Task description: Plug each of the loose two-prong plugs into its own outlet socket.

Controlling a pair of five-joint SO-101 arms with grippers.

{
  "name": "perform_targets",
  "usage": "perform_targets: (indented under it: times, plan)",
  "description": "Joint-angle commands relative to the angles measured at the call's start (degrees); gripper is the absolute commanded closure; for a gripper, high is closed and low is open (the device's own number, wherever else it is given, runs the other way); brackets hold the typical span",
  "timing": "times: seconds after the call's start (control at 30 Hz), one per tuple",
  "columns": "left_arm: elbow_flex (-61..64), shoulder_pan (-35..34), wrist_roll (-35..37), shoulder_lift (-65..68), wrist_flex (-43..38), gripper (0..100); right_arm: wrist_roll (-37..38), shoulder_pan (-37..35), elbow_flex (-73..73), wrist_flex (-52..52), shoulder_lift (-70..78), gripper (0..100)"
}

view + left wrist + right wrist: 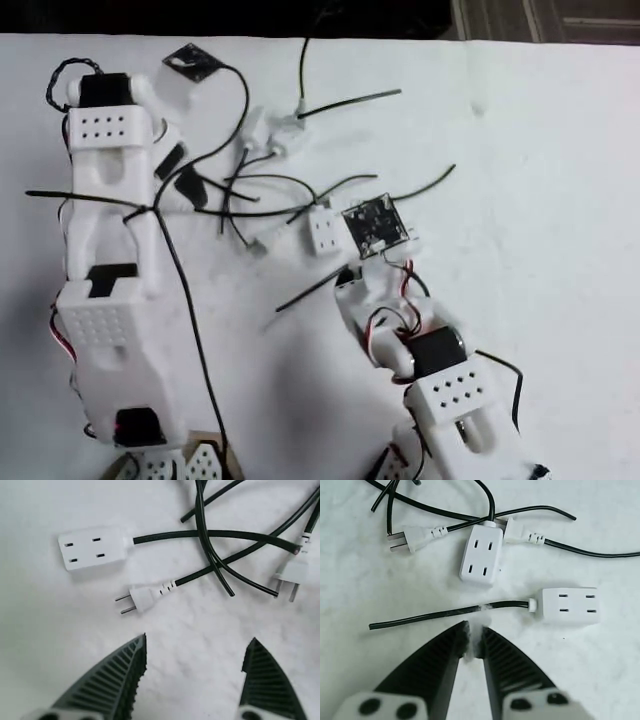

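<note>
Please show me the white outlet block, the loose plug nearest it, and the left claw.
white outlet block (95, 548): left wrist view, middle of its slotted face.
loose plug (141, 598): left wrist view, its white body.
left claw (199, 638): left wrist view, midway between its open fingertips.

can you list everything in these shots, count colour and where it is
table: 1, white, under everything
outlet blocks: 2, white, on the table in the right wrist view, each with four slots
cords: several, black, crossing and tangled over the middle of the table
two-prong plugs: at least 2, white on black cords, lying loose on the table in the left wrist view, prongs bare
arms: 2, white with black motors, left arm along the table's left side in the high view, right arm at lower right
left pincer: 1, dark grey, open above the table near a plug
right pincer: 1, dark grey, fingers close together beside a cord
</note>
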Motion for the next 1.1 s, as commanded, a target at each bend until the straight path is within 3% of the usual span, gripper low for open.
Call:
perform_targets:
  times: [0.0, 0.17, 0.27, 0.37, 0.5, 0.67, 1.07]
  plan:
    - [2.5, 1.8, -0.3, -1.1, 0.4, 69, -0.4, -0.3, -0.5, -0.8, 0.1, 98.1]
    - [3.0, 1.3, 1.5, -1.1, 0.8, 76, -0.4, -0.3, -0.5, -0.8, 0.1, 97.8]
    - [3.0, 0.7, 4.0, -2.9, 0.8, 77, -3.0, -0.3, -0.5, -0.7, 0.2, 92.5]
    - [3.0, -0.1, 6.2, -7.4, 1.0, 77, -5.0, -0.3, -0.5, -0.4, 0.2, 86.4]
    - [7.6, -0.7, 7.8, -17.1, 1.1, 77, -5.2, -0.2, -0.5, -0.4, 0.2, 86.2]
    - [23.3, -0.5, 7.7, -32.7, -0.5, 77, -5.2, -0.3, -0.4, -0.3, 0.2, 86.1]
    - [71.3, -0.8, 10.2, -72.1, -22.2, 77, -7.4, -1.5, -9.1, 10.3, 0.2, 86.1]
